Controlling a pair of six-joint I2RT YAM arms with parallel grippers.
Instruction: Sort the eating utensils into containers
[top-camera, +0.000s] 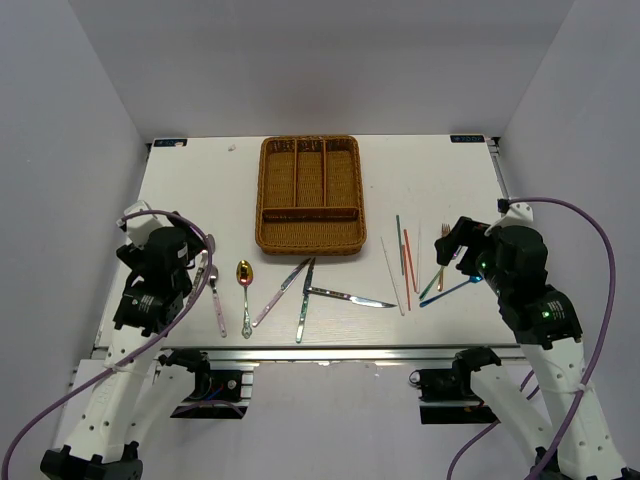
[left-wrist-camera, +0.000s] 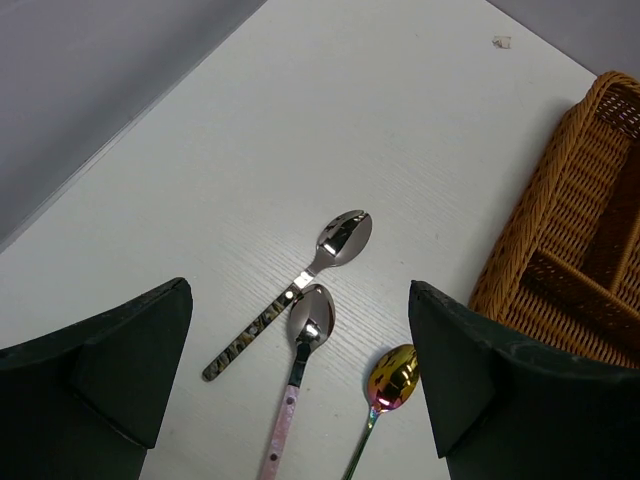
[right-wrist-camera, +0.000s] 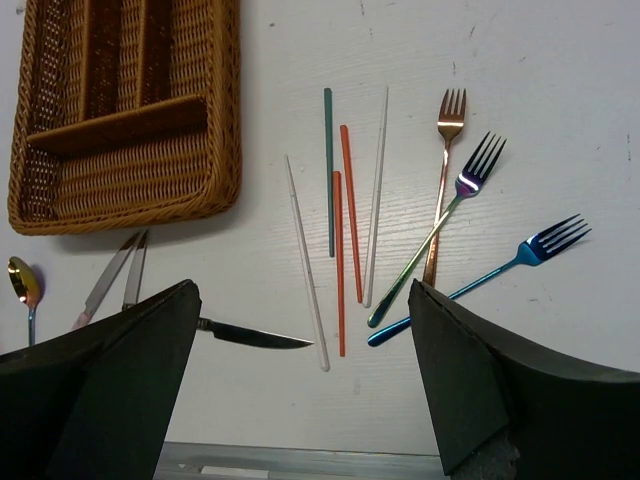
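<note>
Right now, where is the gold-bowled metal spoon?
In the top view, the gold-bowled spoon lies left of centre, between the pink-handled spoon and a slim silver knife.

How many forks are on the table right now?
3, right of the chopsticks: a gold fork, an iridescent fork crossing it, and a blue fork farthest right. None appear hidden.

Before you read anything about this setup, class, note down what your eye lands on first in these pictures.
The brown wicker tray stands out in the middle, its slots empty. To its right, white, red and green chopsticks lie fanned beside three colourful forks. Nearer the arms, spoons lie on the left, with silver knives splayed beside them.
</note>
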